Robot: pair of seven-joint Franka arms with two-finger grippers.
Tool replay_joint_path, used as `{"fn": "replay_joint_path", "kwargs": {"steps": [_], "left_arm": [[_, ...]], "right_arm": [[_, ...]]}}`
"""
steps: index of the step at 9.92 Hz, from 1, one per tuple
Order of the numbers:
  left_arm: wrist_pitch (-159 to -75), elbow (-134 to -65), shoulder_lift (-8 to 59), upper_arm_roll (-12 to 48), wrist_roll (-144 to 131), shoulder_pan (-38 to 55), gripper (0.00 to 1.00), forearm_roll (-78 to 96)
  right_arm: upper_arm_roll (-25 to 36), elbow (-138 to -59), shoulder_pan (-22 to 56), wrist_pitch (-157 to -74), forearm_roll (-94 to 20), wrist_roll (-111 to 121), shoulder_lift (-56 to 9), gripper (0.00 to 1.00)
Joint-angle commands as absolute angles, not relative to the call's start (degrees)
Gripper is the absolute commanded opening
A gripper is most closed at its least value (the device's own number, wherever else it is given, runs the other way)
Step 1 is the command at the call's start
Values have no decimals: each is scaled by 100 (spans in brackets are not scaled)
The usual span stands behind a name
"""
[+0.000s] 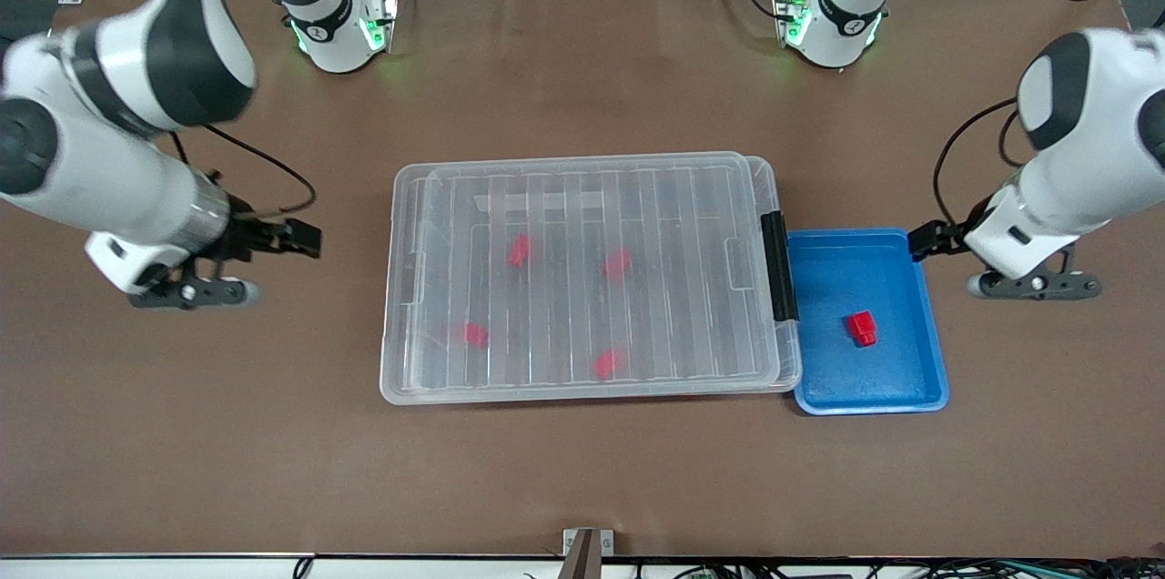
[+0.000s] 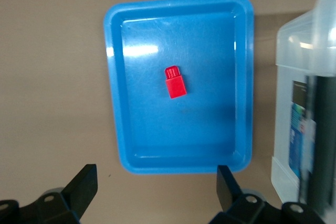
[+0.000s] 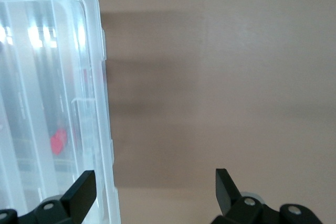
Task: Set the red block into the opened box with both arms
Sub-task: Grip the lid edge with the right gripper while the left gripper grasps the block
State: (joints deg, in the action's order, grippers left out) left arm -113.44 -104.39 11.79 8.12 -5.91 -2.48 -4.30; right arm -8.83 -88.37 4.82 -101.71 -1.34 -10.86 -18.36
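Note:
One red block (image 1: 861, 328) lies in a blue tray (image 1: 846, 269), and the left wrist view shows it (image 2: 176, 82) too. The box (image 1: 637, 197) sits mid-table with its ribbed clear lid lying on it and a black clip handle (image 1: 778, 265) at the tray end. Several more red blocks (image 1: 617, 263) show through the lid. My left gripper (image 1: 1035, 286) hangs open and empty over bare table just past the tray, its jaws (image 2: 155, 182) apart. My right gripper (image 1: 193, 292) hangs open and empty over the table at the box's other end, one fingertip (image 3: 84, 182) above the box rim (image 3: 102, 51).
The blue tray (image 2: 157, 145) lies beside the box's clip end, toward the left arm's end of the table. Both arm bases (image 1: 337, 33) stand along the table's edge farthest from the front camera. Brown tabletop surrounds the box and tray.

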Motion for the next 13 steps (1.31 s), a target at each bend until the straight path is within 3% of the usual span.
{"fn": "replay_joint_path", "kwargs": {"steps": [1,5,8,11,13], "left_arm": [[-12003,-10626,1860,817,-1410,-255,100,-554],[-13006,-10626,2793,835,-2584,-255,99,-712],[-13577,-10608,3294,826,-2610,-316,87,-703],[-13842,-10608,3515,826,-2610,-352,69,-712],[-13930,-10600,3595,826,-2602,-360,51,-712]], "right_arm": [[-940,-9587,553,-11184,-167,-1169,-1853,100],[-940,-9580,808,-11812,-123,-1362,-2425,100],[-932,-9580,870,-11962,-36,-1310,-2610,100],[-923,-9580,695,-11813,167,-969,-2610,100],[-923,-9571,484,-11576,333,-748,-2584,100]]}}
